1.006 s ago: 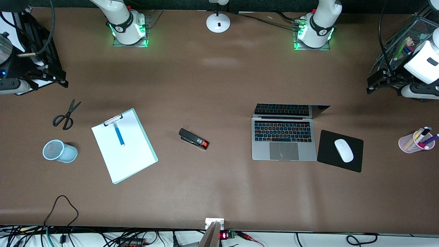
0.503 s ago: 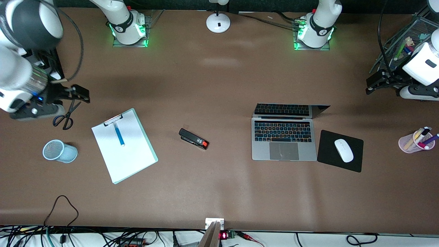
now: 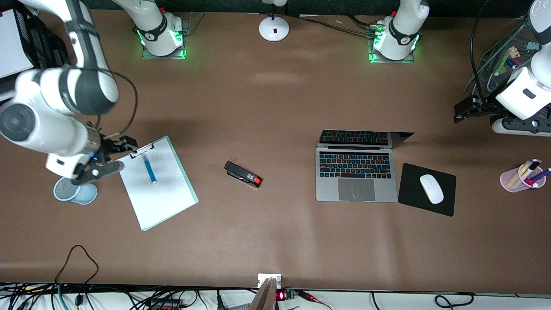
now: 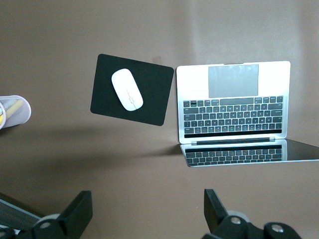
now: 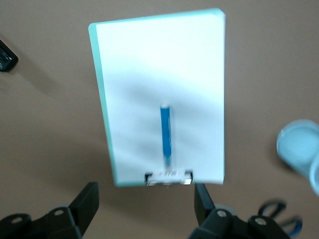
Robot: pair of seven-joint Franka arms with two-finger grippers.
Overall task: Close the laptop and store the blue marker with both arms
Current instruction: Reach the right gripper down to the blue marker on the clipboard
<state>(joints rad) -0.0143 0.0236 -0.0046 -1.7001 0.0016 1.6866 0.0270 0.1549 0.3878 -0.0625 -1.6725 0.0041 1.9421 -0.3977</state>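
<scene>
Swung in over the clipboard [image 3: 156,183] corner beside the blue marker [image 3: 149,168], right end effector [image 3: 112,156] spread and empty; left end effector [image 4: 144,211] likewise, edging toward the open laptop [image 3: 355,172]; neither step begun.

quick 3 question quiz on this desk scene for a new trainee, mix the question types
1. True or false: the laptop is already closed.
2. What does the blue marker lie on? A) mousepad B) clipboard C) bare table
3. Fill in: the right gripper hangs with open jaws over the clip end of the ____; the left gripper is near the wire tray.

Key: 1 false; 2 B; 3 clipboard
</scene>
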